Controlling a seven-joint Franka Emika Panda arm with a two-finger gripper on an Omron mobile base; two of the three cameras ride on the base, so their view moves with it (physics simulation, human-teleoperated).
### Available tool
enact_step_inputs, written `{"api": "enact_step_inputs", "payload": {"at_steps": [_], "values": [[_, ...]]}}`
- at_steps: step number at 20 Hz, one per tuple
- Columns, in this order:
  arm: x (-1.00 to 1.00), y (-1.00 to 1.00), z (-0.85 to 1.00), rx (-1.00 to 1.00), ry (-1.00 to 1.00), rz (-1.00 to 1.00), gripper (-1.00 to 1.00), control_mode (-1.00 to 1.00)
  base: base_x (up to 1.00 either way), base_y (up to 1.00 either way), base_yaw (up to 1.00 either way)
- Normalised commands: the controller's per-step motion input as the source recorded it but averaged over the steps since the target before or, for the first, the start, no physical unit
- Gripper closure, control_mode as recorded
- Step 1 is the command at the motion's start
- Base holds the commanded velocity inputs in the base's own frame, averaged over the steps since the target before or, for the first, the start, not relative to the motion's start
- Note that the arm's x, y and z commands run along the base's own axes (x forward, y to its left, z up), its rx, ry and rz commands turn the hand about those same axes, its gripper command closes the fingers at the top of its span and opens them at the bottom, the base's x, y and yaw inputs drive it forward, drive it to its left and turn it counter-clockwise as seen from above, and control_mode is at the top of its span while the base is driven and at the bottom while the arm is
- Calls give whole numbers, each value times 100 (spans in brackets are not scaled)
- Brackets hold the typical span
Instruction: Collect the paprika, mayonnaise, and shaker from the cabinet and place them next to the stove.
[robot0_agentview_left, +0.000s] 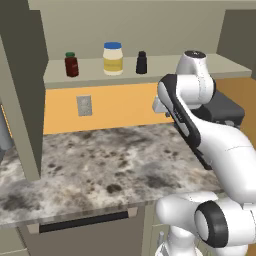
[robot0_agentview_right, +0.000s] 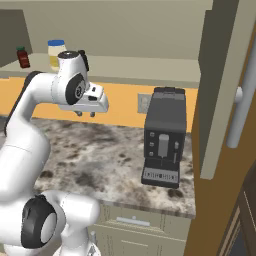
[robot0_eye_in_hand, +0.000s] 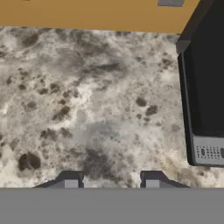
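Note:
On the open cabinet's shelf three containers stand in a row. The dark red paprika with its green lid is at the left. The blue-lidded mayonnaise is in the middle, and the black shaker is at the right. My gripper hangs below the shelf, pointing down at the marbled counter. Its fingertips stand apart with nothing between them. The stove is out of view.
A black coffee machine stands on the counter to the right of the gripper. The cabinet's open doors flank the shelf; the right one carries a long grey bar handle. An outlet sits on the orange backsplash.

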Motion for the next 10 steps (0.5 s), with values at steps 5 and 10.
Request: {"api": "enact_step_inputs", "payload": {"at_steps": [5, 10], "values": [[-39, 1, -2, 0, -16, 0, -100, -100, 0, 0, 0], [-55, 27, 20, 1, -48, 0, -100, -100, 0, 0, 0]]}}
